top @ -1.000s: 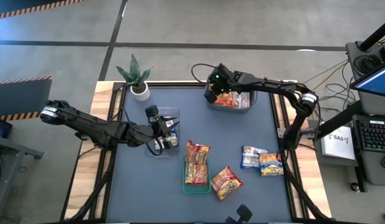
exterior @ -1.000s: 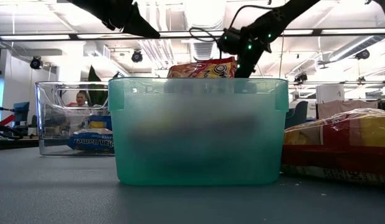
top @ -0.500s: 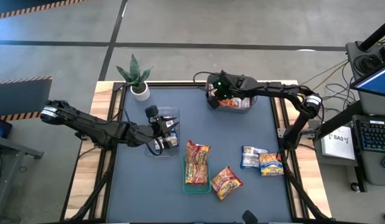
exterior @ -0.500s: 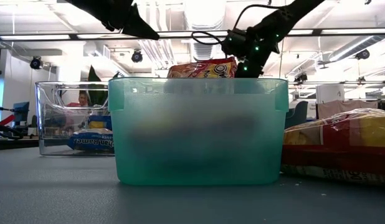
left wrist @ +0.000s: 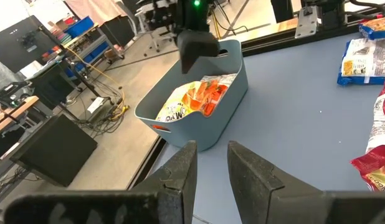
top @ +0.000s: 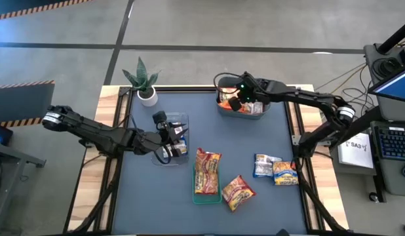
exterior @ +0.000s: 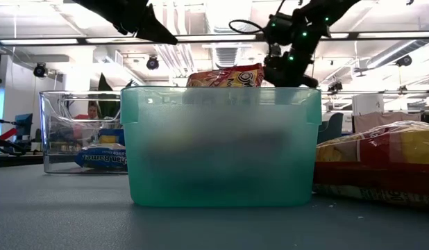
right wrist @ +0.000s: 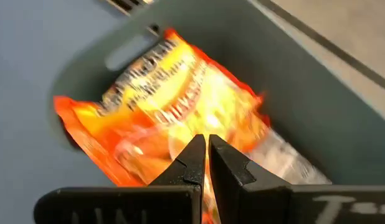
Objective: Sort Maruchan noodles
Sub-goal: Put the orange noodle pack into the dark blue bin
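An orange Maruchan packet (right wrist: 161,118) lies in the grey-blue bin (top: 255,115) at the table's far right, on top of a silver one. My right gripper (right wrist: 207,152) hangs shut just above it, touching nothing; the left wrist view shows the same gripper (left wrist: 195,50) over the bin (left wrist: 199,124). My left gripper (left wrist: 211,168) stands open over the clear bin (top: 179,119) at mid-left, with nothing between its fingers. A red-yellow packet (top: 208,170) lies on the green tray (top: 197,196). Another (top: 237,192) lies beside it. Two blue-yellow packets (top: 276,168) lie on the table at the right.
A potted plant (top: 143,82) stands at the far left corner. In the low view the green tray (exterior: 221,153) fills the middle, and the clear bin (exterior: 62,132) with a blue packet (exterior: 103,158) stands behind it to the left. Bare tabletop lies between the bins.
My right gripper, still shut, has gone from the grey-blue bin's left rim toward the table's right edge, across the bin, rising a little and rolling slightly. The packets in the bin lie as before.
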You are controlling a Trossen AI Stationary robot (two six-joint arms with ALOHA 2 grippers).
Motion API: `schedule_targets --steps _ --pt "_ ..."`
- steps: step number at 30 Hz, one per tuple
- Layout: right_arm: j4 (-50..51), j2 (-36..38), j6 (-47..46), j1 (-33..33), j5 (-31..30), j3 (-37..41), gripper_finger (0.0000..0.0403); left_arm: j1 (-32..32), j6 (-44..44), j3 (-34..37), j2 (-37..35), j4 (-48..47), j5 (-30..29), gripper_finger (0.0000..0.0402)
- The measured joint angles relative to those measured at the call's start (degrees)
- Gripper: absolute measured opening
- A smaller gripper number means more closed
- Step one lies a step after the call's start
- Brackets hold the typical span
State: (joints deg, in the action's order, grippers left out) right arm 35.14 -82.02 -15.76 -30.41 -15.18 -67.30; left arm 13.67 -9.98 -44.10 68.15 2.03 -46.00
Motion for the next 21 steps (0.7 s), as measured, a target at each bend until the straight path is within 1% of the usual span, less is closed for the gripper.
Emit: schedule_targets --steps 4,9,11,14,18,21 --pt "0.28 1.05 -1.38 -0.24 -0.02 3.56 0.0012 0.00 0.00 0.00 -0.01 0.01 0.00 0.0070" --pt "-3.84 0.78 -2.76 -0.66 0.27 8.19 0.0012 0.00 0.00 0.00 0.01 0.04 0.02 0.0070" --pt "-5.12 0.66 -2.90 -0.67 2.07 9.28 0.0012 0.00 0.00 0.00 0.01 0.06 0.02 0.0070" --pt "-5.28 0.58 -2.92 -0.59 4.03 9.33 0.0012 0.00 0.00 0.00 0.01 0.05 0.03 0.0070" --pt "-4.94 1.43 -3.14 -0.59 2.32 6.63 0.0012 0.00 0.00 0.00 -0.01 0.08 0.04 0.0070" --pt "-5.73 1.79 -2.85 -0.32 2.12 4.47 0.0012 0.00 0.00 0.00 -0.01 0.08 0.04 0.0070"
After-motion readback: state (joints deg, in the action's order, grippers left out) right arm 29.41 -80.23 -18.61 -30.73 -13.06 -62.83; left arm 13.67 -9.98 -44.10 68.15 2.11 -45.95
